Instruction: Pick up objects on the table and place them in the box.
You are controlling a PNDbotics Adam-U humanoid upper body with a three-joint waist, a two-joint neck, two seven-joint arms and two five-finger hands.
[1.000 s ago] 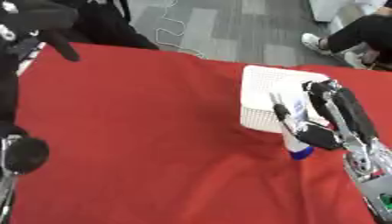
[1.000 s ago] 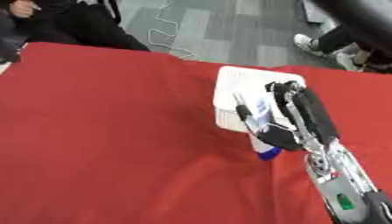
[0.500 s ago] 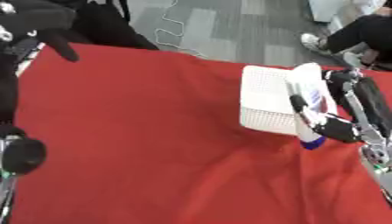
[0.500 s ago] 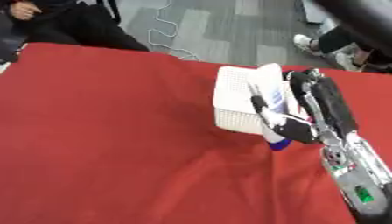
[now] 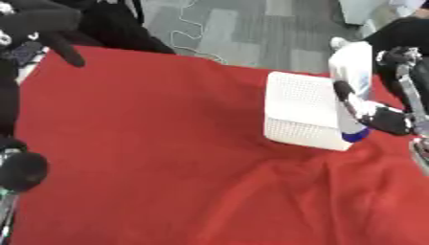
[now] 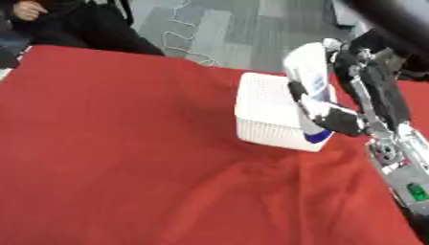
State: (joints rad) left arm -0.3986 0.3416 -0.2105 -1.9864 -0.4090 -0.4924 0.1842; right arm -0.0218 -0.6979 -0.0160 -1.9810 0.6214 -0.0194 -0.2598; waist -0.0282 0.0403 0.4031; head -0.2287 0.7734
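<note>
The right hand (image 6: 339, 119) has its fingers and thumb curled around a white bottle (image 6: 308, 79) with a blue cap (image 6: 316, 138), cap end down, held tilted just above the right edge of the white box (image 6: 266, 112). The box sits on the red tablecloth (image 6: 126, 158). Far left of the box, the left hand (image 5: 38, 21) shows at the upper corner; its fingers are open.
</note>
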